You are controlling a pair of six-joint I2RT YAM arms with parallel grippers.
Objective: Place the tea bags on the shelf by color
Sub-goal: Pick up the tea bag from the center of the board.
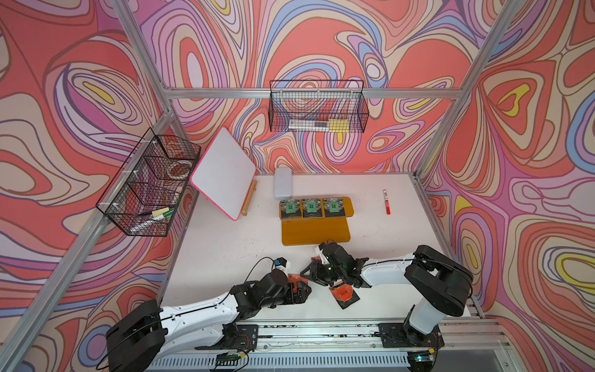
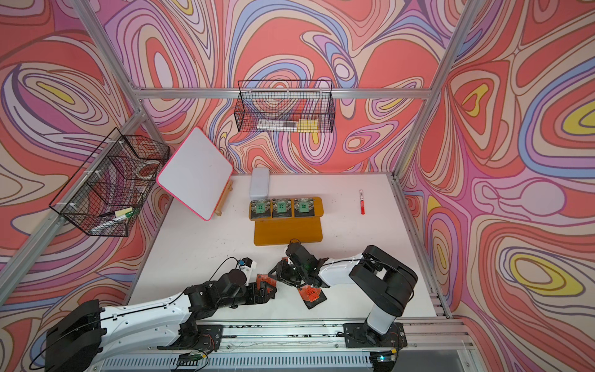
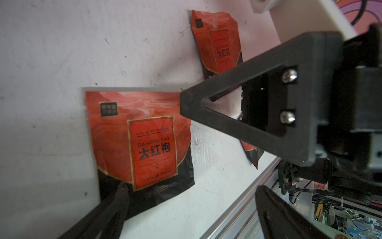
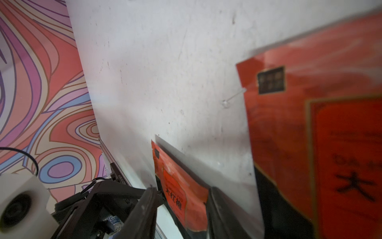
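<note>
The mustard shelf (image 1: 315,233) (image 2: 288,233) carries three green tea bags (image 1: 311,207) (image 2: 281,207) on its higher board; the lower board is bare. Three red tea bags lie flat near the table's front. One red tea bag (image 3: 140,144) (image 4: 182,198) lies where both grippers meet. My left gripper (image 3: 191,186) (image 1: 306,288) is wide open over that bag's dark end. My right gripper (image 4: 184,189) (image 1: 306,273) has its fingers partly apart, straddling the same bag. A second red bag (image 1: 344,293) (image 3: 251,148) sits by the front edge. The third bag (image 3: 217,45) lies beyond.
A pink-rimmed whiteboard (image 1: 222,174) leans at the back left beside a grey case (image 1: 283,183). A red marker (image 1: 386,203) lies right of the shelf. Black wire baskets (image 1: 317,108) (image 1: 148,183) hang on the walls. The front rail (image 3: 237,207) runs close by.
</note>
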